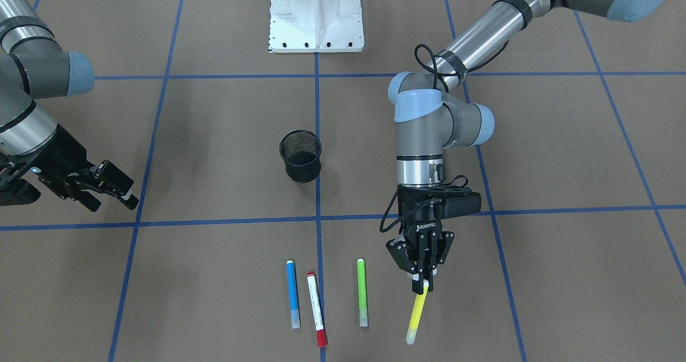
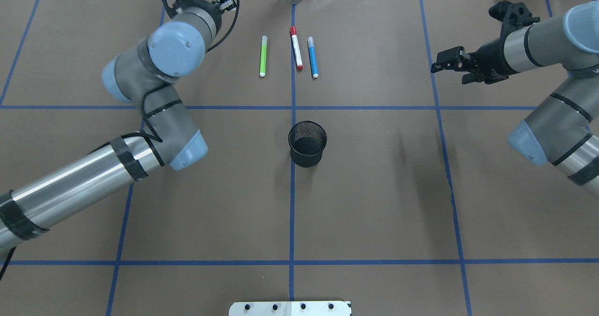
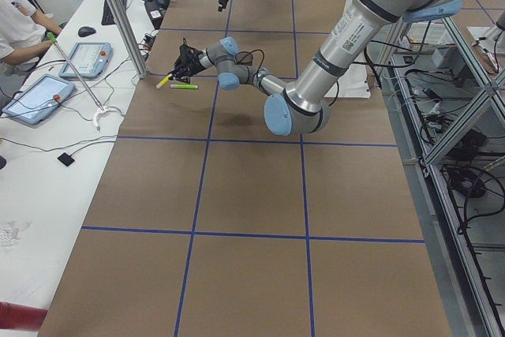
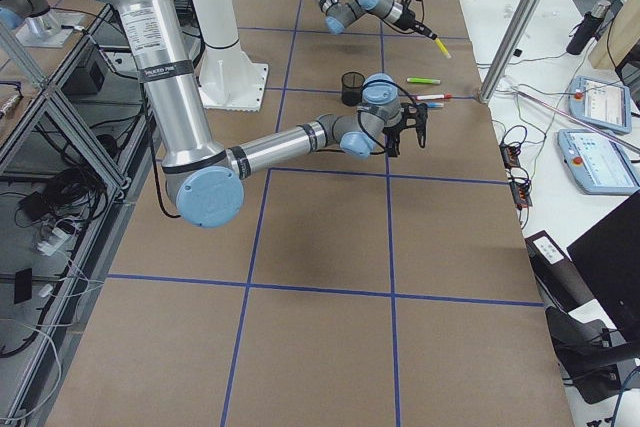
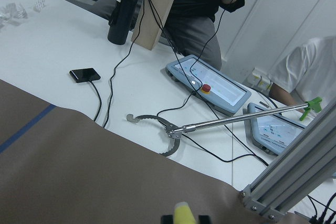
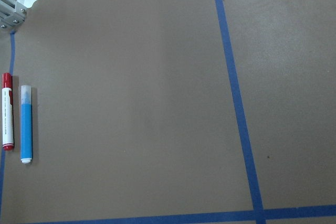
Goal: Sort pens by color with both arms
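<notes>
My left gripper (image 1: 423,282) is shut on the top end of the yellow pen (image 1: 417,314) and holds it tilted above the table, right of the other pens. The pen's tip shows at the bottom of the left wrist view (image 5: 185,214). The lime green pen (image 1: 362,292), the white pen with red ends (image 1: 316,309) and the blue pen (image 1: 292,294) lie side by side on the table. My right gripper (image 1: 113,200) is open and empty, far off to the side of the pens. The right wrist view shows the red-ended pen (image 6: 7,111) and the blue pen (image 6: 25,124).
A black mesh cup (image 1: 300,156) stands upright at the table's middle, on the centre blue tape line. The white pedestal base (image 1: 316,16) is at the robot's side. Beyond the table's far edge are cables, tablets and a metal post (image 5: 294,177).
</notes>
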You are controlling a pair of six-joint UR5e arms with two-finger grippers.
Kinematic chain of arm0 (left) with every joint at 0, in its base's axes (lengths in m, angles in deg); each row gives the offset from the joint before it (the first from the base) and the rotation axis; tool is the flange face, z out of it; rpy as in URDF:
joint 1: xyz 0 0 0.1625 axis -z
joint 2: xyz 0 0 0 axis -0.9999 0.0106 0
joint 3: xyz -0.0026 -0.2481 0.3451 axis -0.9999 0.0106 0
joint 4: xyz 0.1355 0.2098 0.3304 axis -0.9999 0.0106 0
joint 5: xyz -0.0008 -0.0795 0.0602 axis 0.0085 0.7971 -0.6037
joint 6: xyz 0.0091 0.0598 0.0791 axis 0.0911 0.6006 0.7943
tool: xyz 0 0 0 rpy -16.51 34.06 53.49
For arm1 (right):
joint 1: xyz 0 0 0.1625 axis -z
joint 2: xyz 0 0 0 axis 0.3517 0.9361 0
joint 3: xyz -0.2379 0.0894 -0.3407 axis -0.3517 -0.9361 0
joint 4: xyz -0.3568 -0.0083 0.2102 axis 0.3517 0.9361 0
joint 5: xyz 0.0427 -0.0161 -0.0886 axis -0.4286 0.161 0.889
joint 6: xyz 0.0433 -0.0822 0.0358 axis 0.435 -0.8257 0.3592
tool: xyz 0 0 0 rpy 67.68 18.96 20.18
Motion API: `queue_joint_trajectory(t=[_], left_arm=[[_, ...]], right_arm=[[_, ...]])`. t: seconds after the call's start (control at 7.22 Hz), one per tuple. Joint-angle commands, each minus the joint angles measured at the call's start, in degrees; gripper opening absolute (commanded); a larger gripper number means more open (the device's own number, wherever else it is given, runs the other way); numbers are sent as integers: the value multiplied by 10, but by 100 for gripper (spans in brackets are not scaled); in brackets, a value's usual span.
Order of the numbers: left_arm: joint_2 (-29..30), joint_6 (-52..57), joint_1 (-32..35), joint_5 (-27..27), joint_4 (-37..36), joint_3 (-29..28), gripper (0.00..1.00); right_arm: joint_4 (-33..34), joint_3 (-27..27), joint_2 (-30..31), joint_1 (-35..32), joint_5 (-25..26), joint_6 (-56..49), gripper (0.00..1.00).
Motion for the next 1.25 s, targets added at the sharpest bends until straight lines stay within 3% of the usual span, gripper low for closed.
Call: queue_joint_trajectory(t=[0.0,0.14,0.28,0.42,0.69,0.83,1.11], left_arm=[[10,-19,-12,-54,16,-59,0],[12,-19,-17,-53,16,-58,38],[9,-17,-26,-51,16,-54,99],[-2,-10,-30,-43,16,-23,99],[-108,116,-25,136,9,173,100],[-177,123,-22,196,1,252,100],[-269,202,49,380,-147,395,99]], right_arm=[[0,1,1,1,4,1,100],[0,1,1,1,4,1,100],[0,0,1,1,4,1,100],[0,-2,3,1,4,0,100],[-3,-3,8,1,4,-2,100],[-4,-3,22,-1,4,-5,100],[-3,-3,49,-44,-7,-65,100]])
